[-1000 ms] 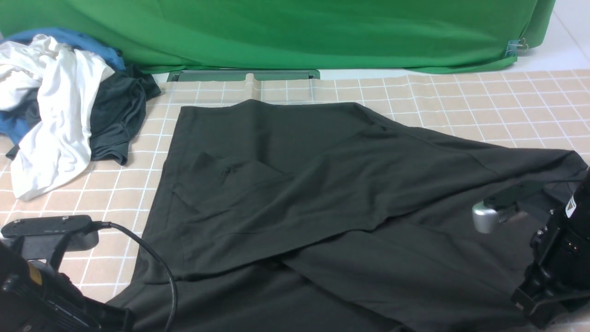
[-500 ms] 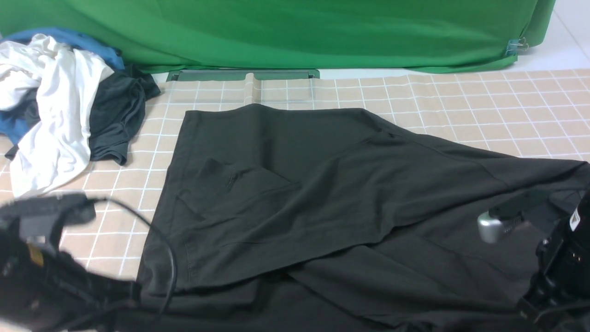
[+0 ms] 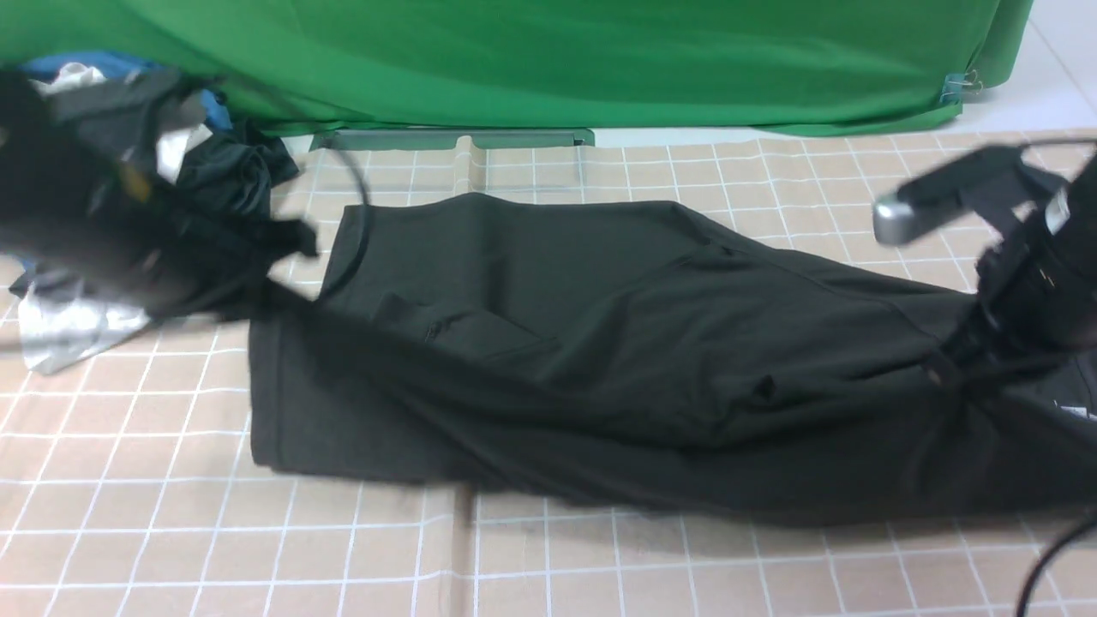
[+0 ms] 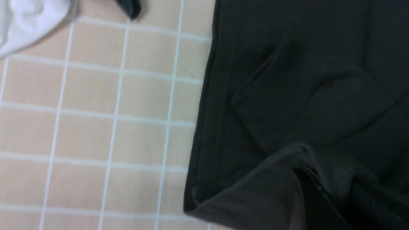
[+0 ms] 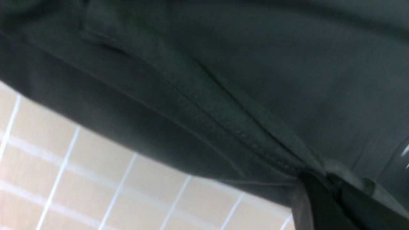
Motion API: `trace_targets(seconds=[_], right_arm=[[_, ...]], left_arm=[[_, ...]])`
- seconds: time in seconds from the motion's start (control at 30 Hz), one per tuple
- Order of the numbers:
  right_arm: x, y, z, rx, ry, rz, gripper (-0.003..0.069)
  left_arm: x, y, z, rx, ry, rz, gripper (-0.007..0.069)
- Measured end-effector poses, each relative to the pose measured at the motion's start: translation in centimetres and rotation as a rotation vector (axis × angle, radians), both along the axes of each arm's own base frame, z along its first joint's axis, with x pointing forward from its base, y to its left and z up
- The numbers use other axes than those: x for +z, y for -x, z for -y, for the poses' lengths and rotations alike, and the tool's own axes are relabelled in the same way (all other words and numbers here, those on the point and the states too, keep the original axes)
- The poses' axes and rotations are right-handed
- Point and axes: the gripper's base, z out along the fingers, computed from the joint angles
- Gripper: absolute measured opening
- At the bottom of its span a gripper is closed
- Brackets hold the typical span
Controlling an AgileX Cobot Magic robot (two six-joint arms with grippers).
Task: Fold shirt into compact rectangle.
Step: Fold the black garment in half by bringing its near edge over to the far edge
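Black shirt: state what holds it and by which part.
The left end effector pinches the shirt by a ribbed edge; the right end effector pinches it by a stitched hem.

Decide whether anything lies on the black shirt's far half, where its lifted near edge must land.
Nothing visible does. The far half of the shirt lies bare; the clothes pile sits beside its far left corner, not on it.

Open checked mat (image 3: 257, 548) nearside of shirt (image 3: 643, 343); clothes pile (image 3: 60, 326) at far left.
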Motion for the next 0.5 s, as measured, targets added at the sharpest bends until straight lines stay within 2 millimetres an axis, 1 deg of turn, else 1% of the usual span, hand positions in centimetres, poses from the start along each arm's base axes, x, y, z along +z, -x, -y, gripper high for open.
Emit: trace_targets(seconds=[0.07,0.1,0.13,0.23,0.27,0.3,0.33,0.37,0.4,0.43,0.47,0.5], right_arm=[[0.2,-1.6,0.1,-0.014,-0.003,0.014,0.0036],[0.2,-1.8,0.2,-0.018,-0.004,0.016,0.0036],[0.2,-3.1,0.6,-0.038,-0.006,0.026,0.0036],[0.2,-5.4,1.5,-0.075,-0.009,0.045,0.0036],[0.2,-5.7,1.6,-0.08,-0.009,0.047,0.0036],[0.2,-6.9,2.2,-0.101,-0.011,0.059,0.0036],[0.2,-7.1,2.4,-0.106,-0.011,0.061,0.0036],[0.1,-8.2,2.7,-0.115,-0.011,0.07,0.0036],[-0.3,-9.0,2.8,-0.115,-0.01,0.07,0.0036],[-0.1,-9.0,2.9,-0.116,-0.01,0.075,0.0036],[-0.5,-10.0,2.8,-0.107,-0.008,0.079,0.0036],[-0.8,-10.5,2.8,-0.104,-0.008,0.081,0.0036]], left_arm=[[0.2,-2.1,0.4,-0.004,-0.013,0.014,0.0036],[0.3,-2.6,0.5,-0.004,-0.016,0.017,0.0036],[0.3,-4.2,0.7,-0.008,-0.037,0.03,0.0036],[0.3,-7.3,0.9,0.001,-0.059,0.041,0.0036],[0.3,-7.5,0.9,0.004,-0.059,0.039,0.0036],[0.1,-9.0,0.7,0.017,-0.058,0.037,0.0036],[0.1,-9.4,0.5,0.024,-0.057,0.034,0.0036],[-0.2,-10.6,0.1,0.041,-0.054,0.027,0.0036],[-0.6,-11.7,-0.2,0.058,-0.044,0.02,0.0036],[-0.7,-11.8,-0.3,0.061,-0.042,0.019,0.0036],[-1.1,-12.9,-0.7,0.079,-0.032,0.012,0.0036],[-1.4,-13.4,-0.8,0.085,-0.026,0.009,0.0036]])
